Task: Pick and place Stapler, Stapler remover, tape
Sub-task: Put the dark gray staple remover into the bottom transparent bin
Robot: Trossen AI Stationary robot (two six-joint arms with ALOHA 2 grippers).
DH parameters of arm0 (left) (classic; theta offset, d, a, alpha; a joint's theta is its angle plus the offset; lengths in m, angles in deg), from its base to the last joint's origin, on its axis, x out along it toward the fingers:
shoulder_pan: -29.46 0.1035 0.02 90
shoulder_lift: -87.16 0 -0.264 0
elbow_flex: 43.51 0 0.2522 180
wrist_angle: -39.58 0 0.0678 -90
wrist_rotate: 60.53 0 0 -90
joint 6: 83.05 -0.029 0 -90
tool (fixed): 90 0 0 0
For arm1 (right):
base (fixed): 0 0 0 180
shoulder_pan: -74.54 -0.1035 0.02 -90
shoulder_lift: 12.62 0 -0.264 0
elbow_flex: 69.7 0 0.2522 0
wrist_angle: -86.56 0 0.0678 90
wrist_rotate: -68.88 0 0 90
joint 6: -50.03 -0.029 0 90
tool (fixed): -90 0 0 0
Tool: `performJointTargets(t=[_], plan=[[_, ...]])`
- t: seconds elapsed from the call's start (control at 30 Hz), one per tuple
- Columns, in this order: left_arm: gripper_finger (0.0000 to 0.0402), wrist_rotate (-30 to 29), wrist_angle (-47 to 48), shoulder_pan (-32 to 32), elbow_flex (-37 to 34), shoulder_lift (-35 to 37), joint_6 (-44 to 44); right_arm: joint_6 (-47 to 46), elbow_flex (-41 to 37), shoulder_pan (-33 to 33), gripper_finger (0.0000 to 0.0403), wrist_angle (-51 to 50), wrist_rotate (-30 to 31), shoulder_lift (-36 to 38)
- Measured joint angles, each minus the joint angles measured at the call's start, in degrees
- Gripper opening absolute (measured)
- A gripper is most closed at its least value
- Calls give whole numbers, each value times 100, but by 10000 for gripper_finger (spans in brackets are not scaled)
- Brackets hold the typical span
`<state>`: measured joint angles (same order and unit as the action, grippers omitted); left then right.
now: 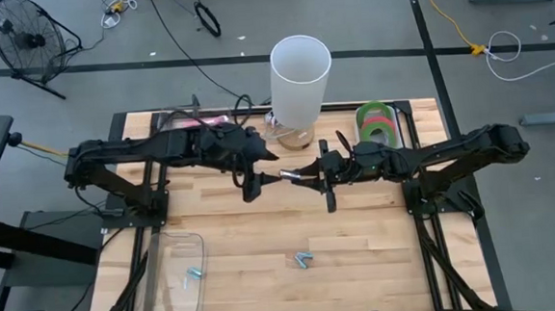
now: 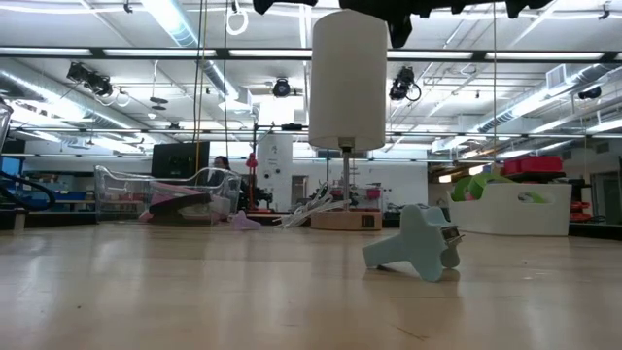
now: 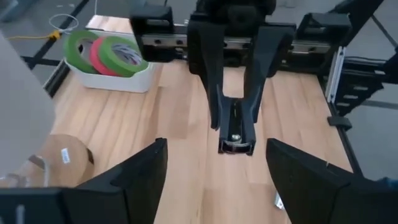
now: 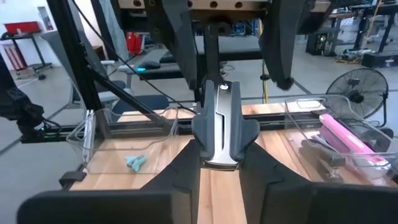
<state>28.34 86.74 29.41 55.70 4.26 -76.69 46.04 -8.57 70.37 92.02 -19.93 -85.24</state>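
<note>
My right gripper (image 1: 305, 174) is shut on a black and silver stapler (image 4: 219, 124) above the middle of the table. The stapler points toward the table's left edge. My left gripper (image 1: 257, 176) is open and faces it, one finger on either side of the stapler's free end (image 3: 235, 147), touching nothing that I can see. A light blue stapler remover (image 1: 304, 260) lies on the table near the front and shows in the low view (image 2: 418, 243). Two green tape rings and one red one (image 1: 377, 122) lie in a white tray at the far right. My right gripper pinches the stapler's rear half (image 4: 217, 152) between its two fingers (image 4: 261, 168). The fingers come level from the table's right side and lie along the stapler. The stapler is lifted clear of the table and sticks out level beyond the fingertips.
A tall white cylinder (image 1: 301, 77) stands at the far middle, with a brown base at its foot. A clear bin (image 1: 174, 273) at the near left holds a light blue piece (image 1: 194, 273). Another clear bin (image 4: 348, 140) at the far left holds a pink item.
</note>
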Motion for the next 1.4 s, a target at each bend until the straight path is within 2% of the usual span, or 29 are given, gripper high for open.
performJointTargets(t=[0.57, 1.4], plan=[[238, 98, -645, -175, 0, -367, 1, -4, 0, -9, 68, -55, 84, -2], [141, 76, -411, -175, 0, -421, -10, -67, 0, -9, 67, -48, 76, -2]])
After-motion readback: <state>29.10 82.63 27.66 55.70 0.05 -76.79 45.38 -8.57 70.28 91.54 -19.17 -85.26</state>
